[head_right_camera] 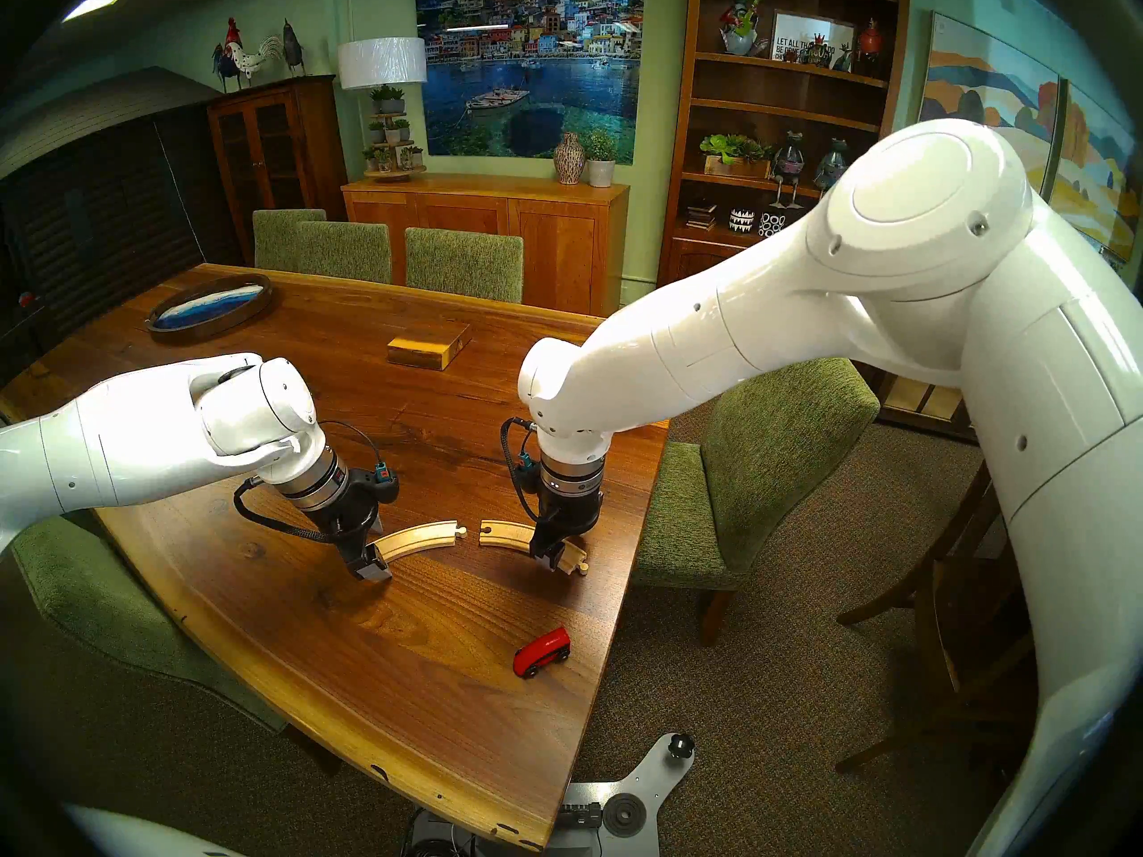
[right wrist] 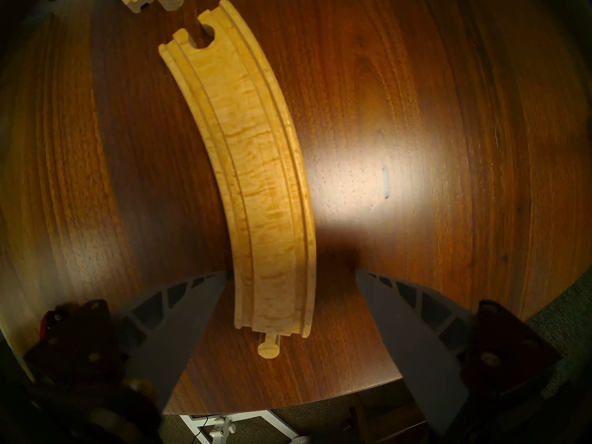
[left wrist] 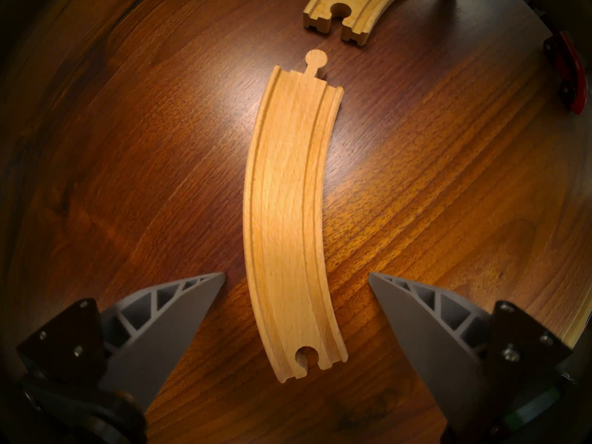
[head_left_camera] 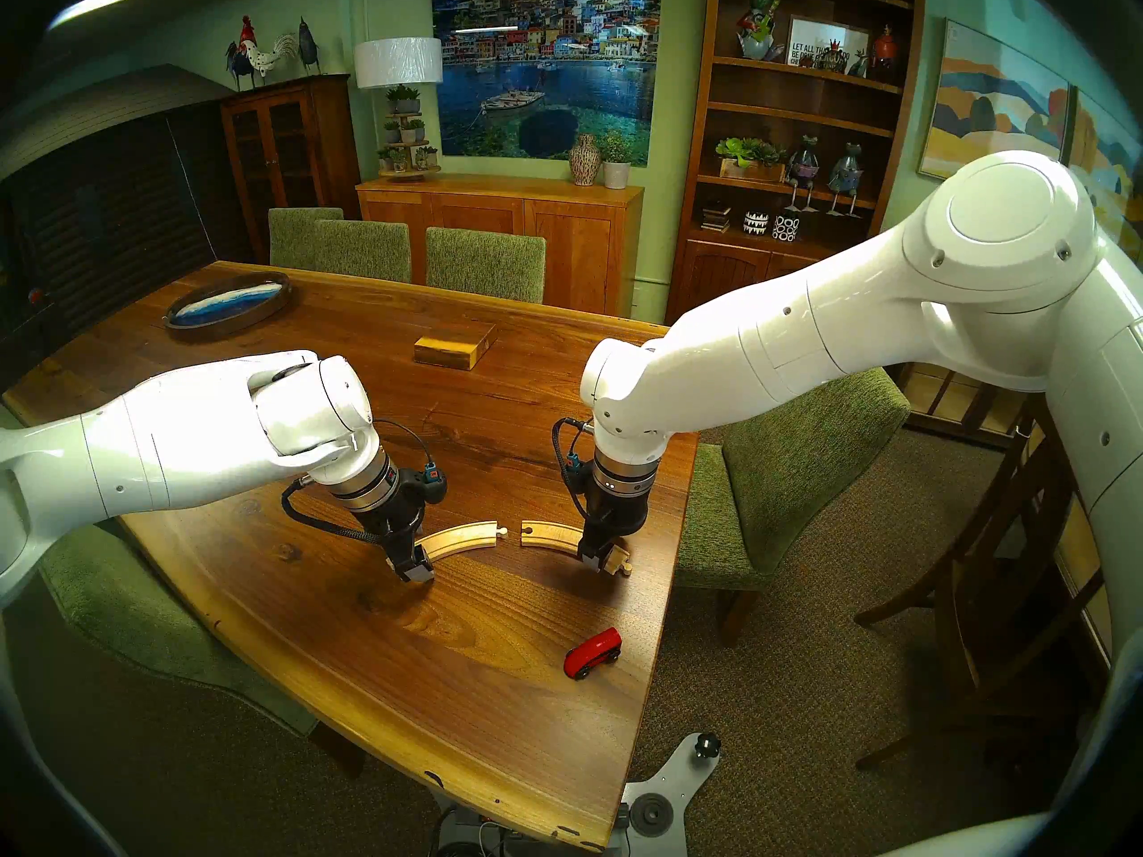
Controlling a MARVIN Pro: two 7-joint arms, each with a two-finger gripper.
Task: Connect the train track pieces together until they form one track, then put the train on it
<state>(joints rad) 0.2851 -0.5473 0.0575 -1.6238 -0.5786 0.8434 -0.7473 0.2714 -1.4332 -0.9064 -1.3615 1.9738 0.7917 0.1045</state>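
Walnut dining table [head_left_camera: 383, 651] carries two curved wooden track pieces, ends near but unjoined, peg facing notch across a small gap. Left gripper [left wrist: 296, 278] spread wide, straddling the notch end of the left track piece [left wrist: 288, 209] without touching; right gripper [right wrist: 291, 276] spread, straddling the peg end of the right track piece [right wrist: 256, 164], contact unclear. Red train [head_left_camera: 592, 653] sits alone near the table edge, well apart from both grippers.

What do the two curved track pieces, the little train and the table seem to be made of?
Left track piece: pale unpainted wood, likely beech, with fine straight grain and a matt face. Right track piece: yellower wood with rippled figure. Train: glossy red, painted wood or plastic, unclear which. Table: dark polished wood with bold grain and glare.
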